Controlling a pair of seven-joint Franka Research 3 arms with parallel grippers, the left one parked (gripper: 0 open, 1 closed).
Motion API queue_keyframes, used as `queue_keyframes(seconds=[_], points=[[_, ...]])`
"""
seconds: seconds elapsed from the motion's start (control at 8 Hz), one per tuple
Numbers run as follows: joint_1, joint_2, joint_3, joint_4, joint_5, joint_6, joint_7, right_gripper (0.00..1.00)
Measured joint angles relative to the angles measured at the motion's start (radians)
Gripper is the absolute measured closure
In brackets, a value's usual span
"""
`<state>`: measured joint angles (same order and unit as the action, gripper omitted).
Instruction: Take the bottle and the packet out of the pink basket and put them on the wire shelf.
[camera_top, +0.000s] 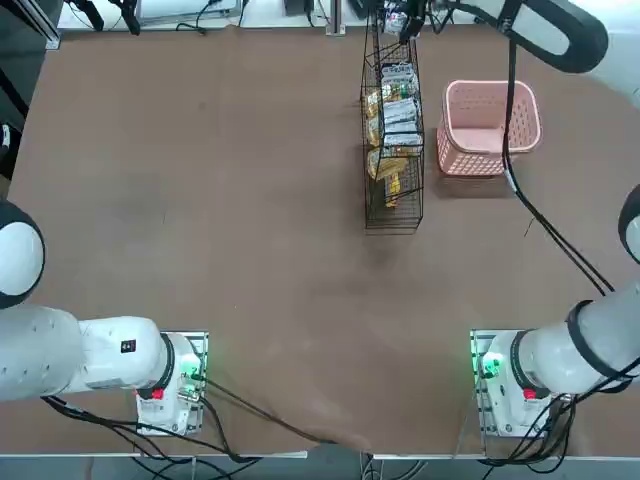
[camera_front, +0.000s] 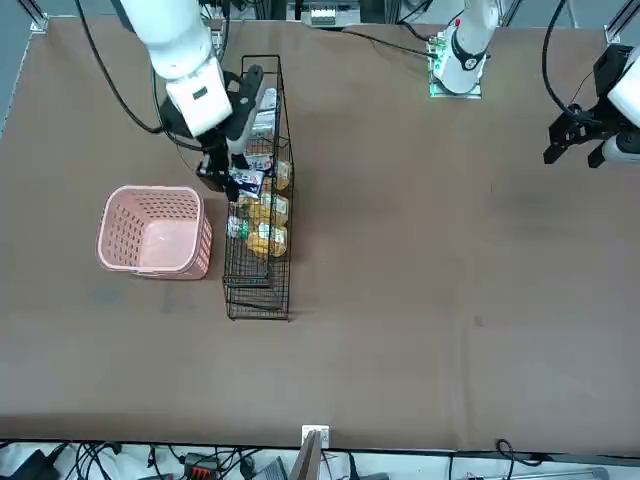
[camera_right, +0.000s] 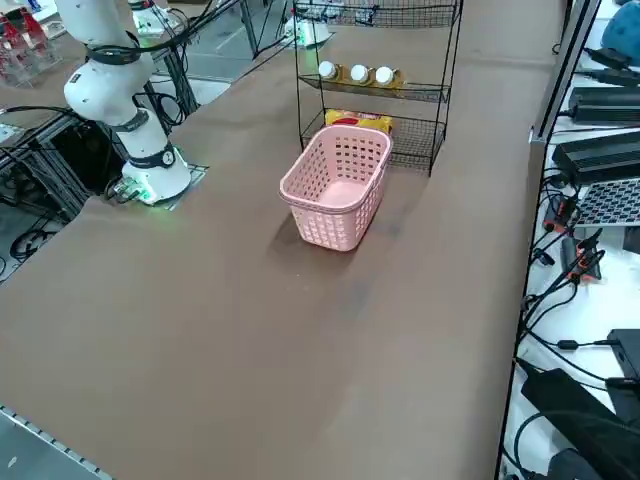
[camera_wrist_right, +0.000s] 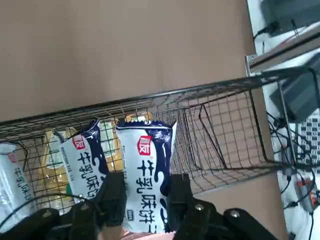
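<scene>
Packet (camera_wrist_right: 145, 180) clamped in right pincer (camera_wrist_right: 146, 202), brown table (camera_top: 220, 230), cables (camera_right: 570, 330) likely alongside

Brown tabletop (camera_top: 200, 200), cables (camera_right: 570, 300) alongside.

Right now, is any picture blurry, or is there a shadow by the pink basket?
Top view: the pink basket casts a soft shadow on the table. Right wrist view: the packet between the right gripper fingers looks sharp, its print readable.
</scene>
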<state>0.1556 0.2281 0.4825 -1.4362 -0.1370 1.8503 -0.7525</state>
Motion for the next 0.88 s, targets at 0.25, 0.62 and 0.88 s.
queue_keyframes(seconds=[0.25,0.62,0.88], points=[[0.007,0.024,0.000,0.000,-0.010,0.027,-0.079,0.56],[0.012,0.051,0.000,0.010,-0.015,0.039,-0.148,0.56],[0.013,0.069,-0.009,0.026,-0.017,0.040,-0.169,0.56]])
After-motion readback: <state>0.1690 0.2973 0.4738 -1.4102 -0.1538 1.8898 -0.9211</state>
